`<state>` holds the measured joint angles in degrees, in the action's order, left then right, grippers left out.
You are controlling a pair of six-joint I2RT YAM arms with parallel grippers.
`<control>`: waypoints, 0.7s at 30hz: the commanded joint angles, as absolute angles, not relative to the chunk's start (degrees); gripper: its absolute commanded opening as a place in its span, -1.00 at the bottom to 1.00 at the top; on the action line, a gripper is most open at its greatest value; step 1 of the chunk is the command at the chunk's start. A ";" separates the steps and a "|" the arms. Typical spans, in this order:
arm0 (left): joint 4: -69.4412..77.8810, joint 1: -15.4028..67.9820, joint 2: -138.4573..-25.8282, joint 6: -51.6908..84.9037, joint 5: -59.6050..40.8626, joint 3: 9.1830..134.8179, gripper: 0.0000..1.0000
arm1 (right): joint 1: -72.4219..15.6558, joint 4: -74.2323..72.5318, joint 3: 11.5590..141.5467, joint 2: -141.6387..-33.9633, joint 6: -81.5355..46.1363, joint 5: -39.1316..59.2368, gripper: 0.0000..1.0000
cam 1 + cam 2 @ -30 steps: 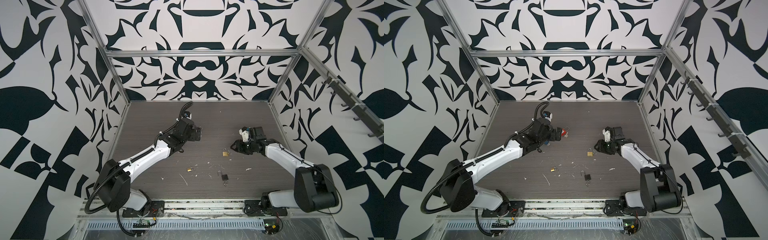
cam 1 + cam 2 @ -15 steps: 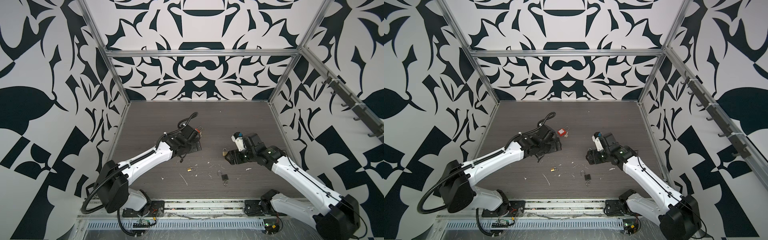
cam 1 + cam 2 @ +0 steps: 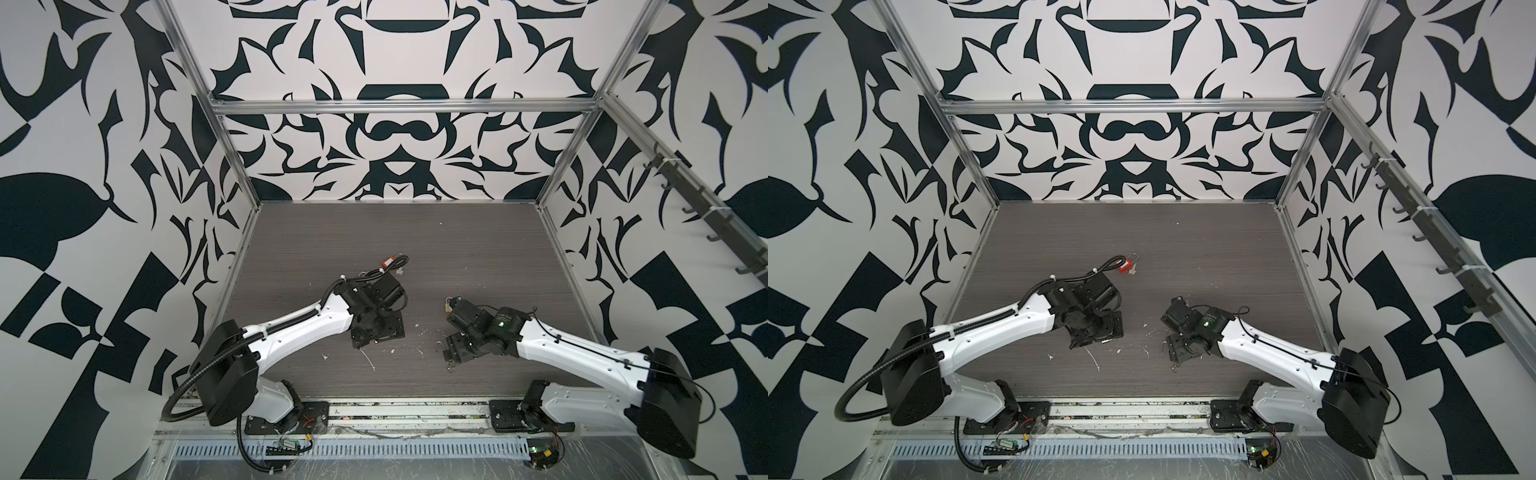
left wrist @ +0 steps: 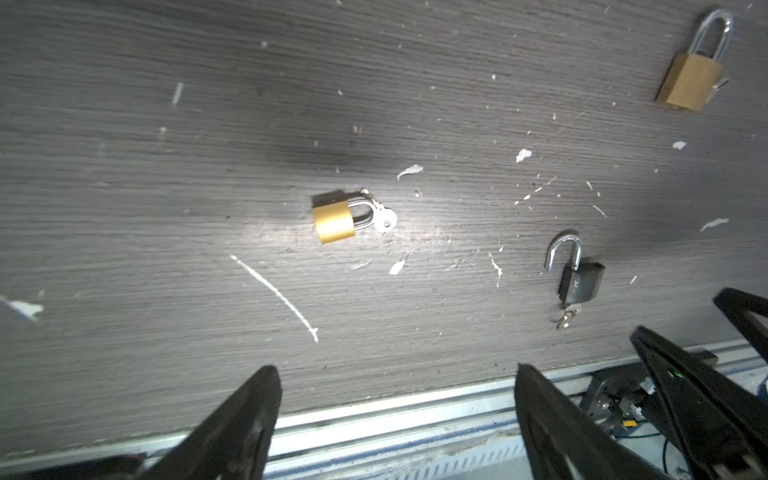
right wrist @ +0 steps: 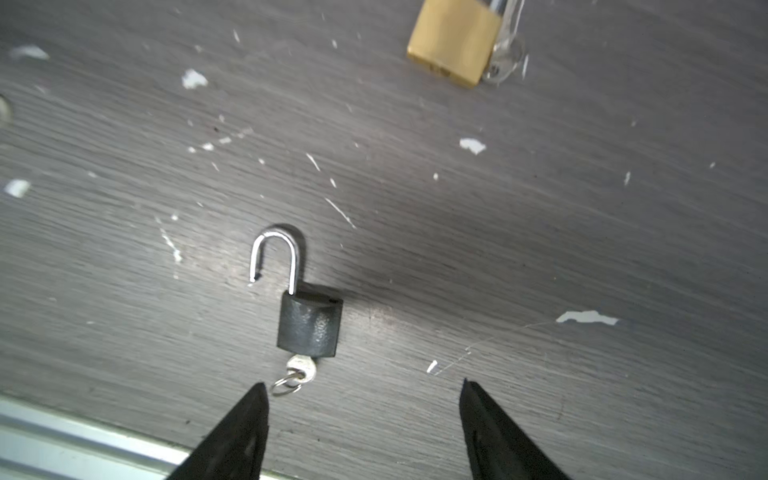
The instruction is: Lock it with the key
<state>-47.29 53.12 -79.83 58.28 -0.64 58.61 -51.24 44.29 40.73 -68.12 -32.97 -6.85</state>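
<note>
Closest in, the black padlock (image 5: 311, 324) lay flat on the table (image 5: 582, 228) near the front rail (image 4: 374, 419). Its shackle was popped open and swung clear of the body, and the key (image 5: 302, 368) was stuck in the bottom with its ring trailing. The right gripper (image 5: 362, 384) hung just short of that key, fingers spread wide and empty.

I'd call this the approach step. Next move probably meant swinging the shackle back and pressing it home, then turning the key. Not much room toward the rail, plenty on the far side.

The left gripper (image 4: 395, 368) was wide and empty too, near the small brass padlock (image 4: 333, 222). Further back sat a bigger brass padlock (image 4: 692, 81), and well behind that a red padlock (image 3: 1124, 266) — too small to say whether it was locked.
</note>
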 commanded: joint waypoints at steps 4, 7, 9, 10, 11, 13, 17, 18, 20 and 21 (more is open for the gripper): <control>-49.93 53.13 -73.48 53.78 6.18 56.58 0.80 | -52.41 40.50 40.47 -69.26 -39.75 -9.16 0.40; -49.33 53.17 -70.95 51.79 7.28 56.35 0.82 | -52.43 38.86 40.19 -69.98 -40.31 -8.25 0.37; -48.55 53.09 -70.67 50.65 7.58 56.05 0.83 | -52.43 37.72 40.25 -71.51 -40.71 -6.64 0.36; -48.16 53.09 -70.73 50.09 7.54 56.06 0.84 | -52.45 37.49 40.34 -72.30 -40.82 -6.16 0.36; -47.80 53.02 -70.87 49.27 7.53 56.14 0.85 | -52.44 37.28 40.52 -73.44 -41.15 -5.69 0.36; -47.81 52.95 -71.19 48.17 8.02 56.52 0.87 | -52.39 36.63 40.54 -75.33 -41.50 -5.45 0.35; -46.35 51.76 -71.54 45.44 8.35 56.45 0.98 | -52.43 34.16 39.84 -78.30 -41.55 -5.37 0.34; -45.77 51.20 -71.46 44.94 8.27 56.20 1.00 | -52.48 33.53 39.80 -78.98 -41.46 -5.30 0.33; -45.54 49.58 -71.39 44.71 6.97 56.03 0.99 | -52.48 33.10 39.90 -80.00 -41.32 -5.23 0.30; -45.53 48.79 -71.31 44.57 6.04 55.90 0.98 | -52.54 32.96 40.02 -80.58 -41.36 -4.95 0.25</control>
<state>-45.47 50.63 -71.33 46.37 6.68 56.82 -52.23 34.35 39.94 -79.96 -40.49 -5.15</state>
